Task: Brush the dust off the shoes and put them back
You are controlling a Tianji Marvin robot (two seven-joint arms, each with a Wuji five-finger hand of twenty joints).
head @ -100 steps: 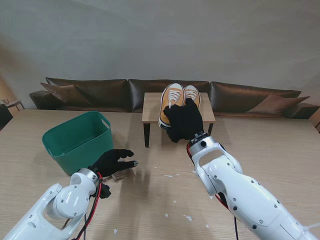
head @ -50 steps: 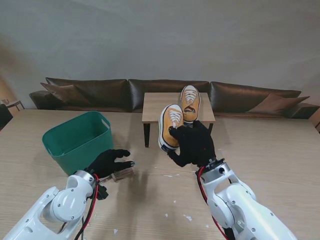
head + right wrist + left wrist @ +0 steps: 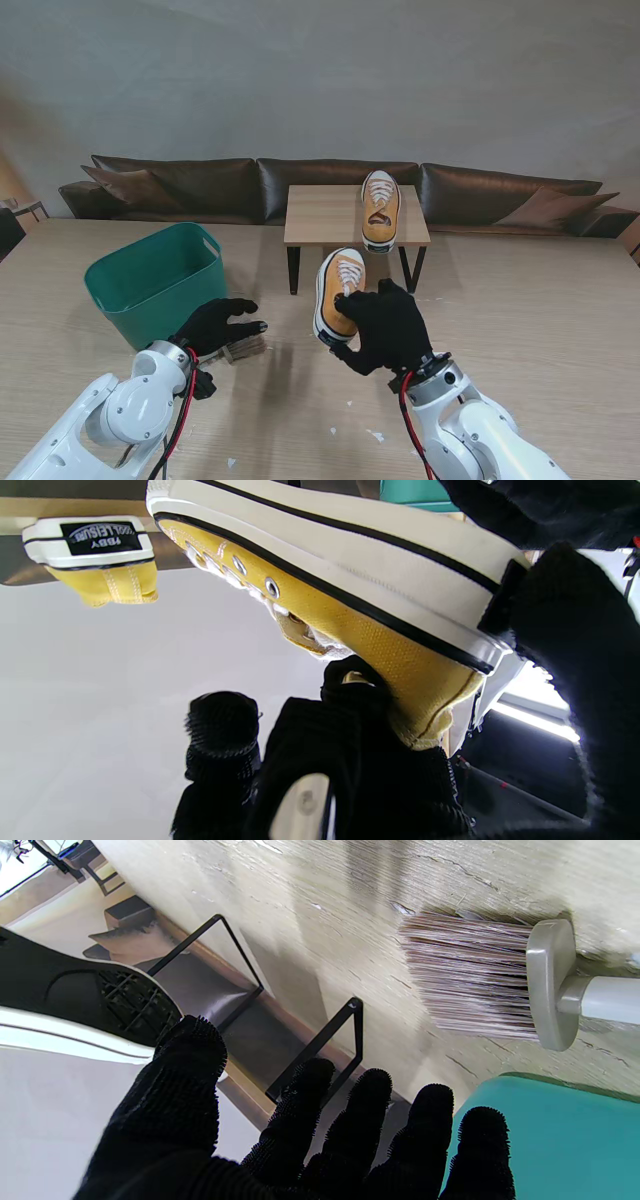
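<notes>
Left hand (image 3: 218,324), black-gloved, hovers with fingers spread and nothing in it, palm toward the tabletop (image 3: 520,290), the brush (image 3: 243,349) lying just beyond its fingertips on the robot's right side of the green bin (image 3: 150,275). In the left wrist view the bristles (image 3: 467,975) fan flat on the wood ahead of the fingers (image 3: 300,1110), the grey ferrule and pale handle (image 3: 607,1000) running off to one side; the hand does not touch the tool.

Right hand (image 3: 385,328) is closed around the heel end of one yellow sneaker (image 3: 337,290), held clear of the table with its toe pointing away from the robot. The right wrist view shows fingers tucked into the shoe's opening and the thumb (image 3: 575,630) pressed against the white sole at the heel. The second sneaker (image 3: 380,208) sits on the small wooden rack (image 3: 320,215), farther from the robot than the held shoe and well apart from both hands.

The step in hand appears to be bringing the shoe in for brushing while the brush awaits pickup. To do it well, the left hand should probably close on the handle rather than the bristles, and the right should keep the canvas upper turned toward the brush, its grip firm at the heel so that strokes do not twist the shoe loose.
</notes>
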